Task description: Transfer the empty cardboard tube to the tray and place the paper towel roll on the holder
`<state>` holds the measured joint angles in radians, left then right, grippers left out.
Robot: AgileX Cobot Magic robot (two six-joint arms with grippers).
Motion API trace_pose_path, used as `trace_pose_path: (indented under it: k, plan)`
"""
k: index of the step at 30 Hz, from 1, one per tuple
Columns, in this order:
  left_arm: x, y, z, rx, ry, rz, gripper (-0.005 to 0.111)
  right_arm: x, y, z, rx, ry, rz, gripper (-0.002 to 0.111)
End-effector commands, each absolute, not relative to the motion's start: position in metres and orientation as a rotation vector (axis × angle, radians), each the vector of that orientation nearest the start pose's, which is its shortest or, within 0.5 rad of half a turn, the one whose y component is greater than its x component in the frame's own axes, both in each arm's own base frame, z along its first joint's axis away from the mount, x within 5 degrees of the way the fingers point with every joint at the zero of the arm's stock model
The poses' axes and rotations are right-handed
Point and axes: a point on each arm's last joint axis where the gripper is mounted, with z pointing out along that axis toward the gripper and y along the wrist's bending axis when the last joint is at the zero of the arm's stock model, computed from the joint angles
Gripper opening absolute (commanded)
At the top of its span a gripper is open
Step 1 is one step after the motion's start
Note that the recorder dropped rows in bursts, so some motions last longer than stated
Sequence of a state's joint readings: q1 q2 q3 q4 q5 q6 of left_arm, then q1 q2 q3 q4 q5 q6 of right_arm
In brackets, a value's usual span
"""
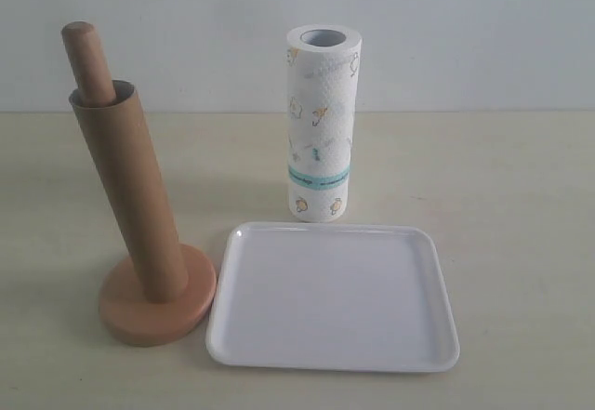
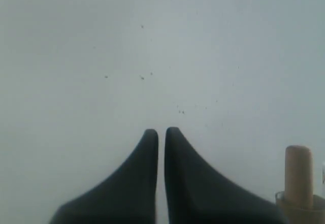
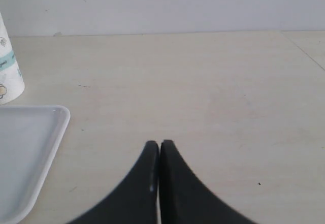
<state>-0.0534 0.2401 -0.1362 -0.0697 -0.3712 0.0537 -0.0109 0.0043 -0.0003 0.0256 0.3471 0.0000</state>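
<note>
The brown cardboard tube (image 1: pixel 125 191) sits slid over the rod of the wooden holder (image 1: pixel 156 306), leaning with it; the rod's round top (image 1: pixel 82 52) sticks out above. The white paper towel roll (image 1: pixel 322 122) stands upright behind the white tray (image 1: pixel 333 296), which holds nothing. Neither gripper shows in the exterior view. My left gripper (image 2: pixel 161 132) is shut on nothing and faces the pale wall, with the rod top (image 2: pixel 298 176) and tube rim (image 2: pixel 300 210) at the picture's corner. My right gripper (image 3: pixel 159 144) is shut on nothing above the table, beside the tray's corner (image 3: pixel 30 153) and the roll (image 3: pixel 9 71).
The pale wooden table (image 1: pixel 521 205) runs back to a plain light wall (image 1: pixel 465 29). The holder stands just left of the tray, almost touching its edge.
</note>
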Motion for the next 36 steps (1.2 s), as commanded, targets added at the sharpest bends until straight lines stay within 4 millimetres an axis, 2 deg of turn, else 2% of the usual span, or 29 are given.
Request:
trace_pose_path:
  k: [1,5,11,16,23,27,29,34,36]
  plan:
    - [0.103,-0.004,0.266,0.005,1.407,-0.055,0.004,0.054,0.0,0.183,0.021,1.817,0.014,0.0]
    - [0.127,-0.005,0.249,-0.057,1.548,-0.113,0.004,0.054,0.0,0.183,0.021,1.817,0.014,0.0]
    - [0.15,-0.005,0.244,-0.072,1.491,-0.12,0.004,0.054,0.0,0.183,0.021,1.817,0.014,0.0]
    - [0.156,-0.006,0.25,-0.062,1.379,-0.118,0.004,0.054,0.0,0.183,0.021,1.817,0.014,0.0]
    - [0.157,-0.008,0.25,-0.026,1.381,-0.117,0.004,0.054,0.0,0.183,0.021,1.817,0.014,0.0]
    - [0.156,-0.016,0.252,0.101,1.362,-0.114,0.004,0.054,0.0,0.183,0.021,1.817,0.014,0.0]
    - [0.155,-0.025,0.248,0.242,1.379,-0.11,0.004,0.054,0.0,0.183,0.021,1.817,0.014,0.0]
    - [0.152,-0.044,0.232,0.502,1.484,-0.209,0.004,0.054,0.0,0.183,0.021,1.817,0.014,0.0]
    - [0.152,-0.045,0.225,0.525,1.55,-0.232,0.004,0.054,0.0,0.183,0.021,1.817,0.014,0.0]
